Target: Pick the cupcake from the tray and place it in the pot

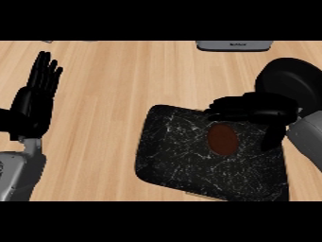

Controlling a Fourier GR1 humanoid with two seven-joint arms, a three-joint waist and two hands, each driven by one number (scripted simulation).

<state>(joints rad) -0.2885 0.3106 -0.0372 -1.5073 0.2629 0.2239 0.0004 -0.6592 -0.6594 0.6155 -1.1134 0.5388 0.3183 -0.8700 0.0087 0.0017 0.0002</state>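
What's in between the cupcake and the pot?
The robot's right hand is between the cupcake and the pot, as the head view shows.

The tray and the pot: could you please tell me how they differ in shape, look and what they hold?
The tray is squarish, rounded at the corners, with white veins; the pot is round and plain black. The tray carries the cupcake; no cupcake shows in the pot. The tray lies lower in the head view, the pot above it at right. Both are dark.
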